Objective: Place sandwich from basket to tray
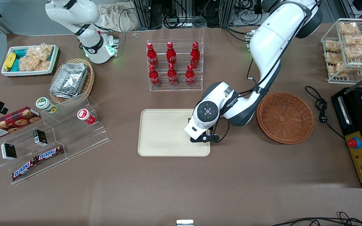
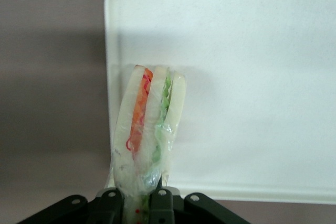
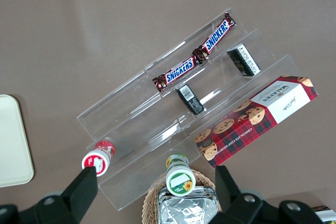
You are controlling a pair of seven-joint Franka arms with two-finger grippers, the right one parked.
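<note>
Sandwich (image 2: 149, 124) is sitting pinched between the fingers of the left arm's gripper (image 2: 142, 203), which are closed tight on the narrow wrapped end of the wedge, so the clear film is bunching where the black fingertips (image 2: 160, 203) are pressing it. The wedge is standing on edge in the wrist view, showing three pale bread slices with an orange-red layer in one gap and a green layer in the other. It is hanging over the cream-beige tray (image 2: 252, 77), close to the tray's edge nearest the working arm's end of the table, and its shadow is falling on the tray surface just beside it; whether it is touching the tray cannot be told. In the front view the gripper (image 1: 203, 138) is pointing down over that same end of the tray (image 1: 162, 131), and the arm's white wrist is hiding the sandwich there. The reddish-brown wicker basket (image 1: 285, 116) is lying beside the tray toward the working arm's end, apart from it, with nothing visible inside. Farther from the front camera than the tray, a clear rack is holding six red Coca-Cola bottles (image 1: 172, 64) in two rows.
</note>
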